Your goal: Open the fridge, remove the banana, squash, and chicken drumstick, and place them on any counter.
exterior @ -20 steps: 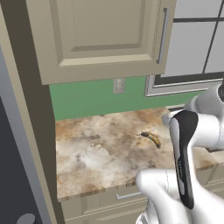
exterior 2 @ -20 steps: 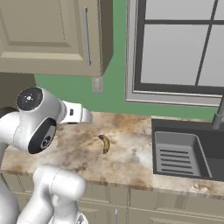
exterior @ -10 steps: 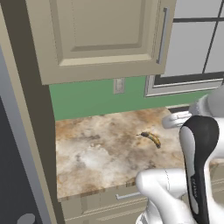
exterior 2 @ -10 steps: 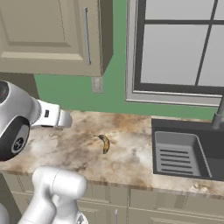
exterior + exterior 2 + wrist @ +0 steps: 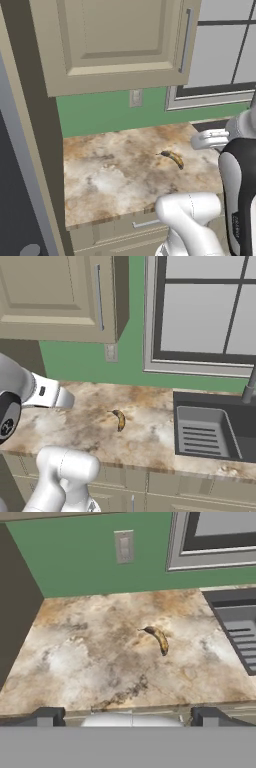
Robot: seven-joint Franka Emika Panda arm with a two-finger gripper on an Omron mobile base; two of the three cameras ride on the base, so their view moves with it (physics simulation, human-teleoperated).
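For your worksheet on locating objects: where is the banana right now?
The banana lies on the counter, between the wall outlet and the front edge, left of the sink.

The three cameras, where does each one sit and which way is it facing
Left base view: behind the arm's left, looking down at the counter and banana; white arm at lower right.
Right base view: behind its right, facing the same counter, banana and sink; arm at lower left.
Hand view: on the hand, facing the counter and wall outlet; fingertips at bottom.
All share the banana.
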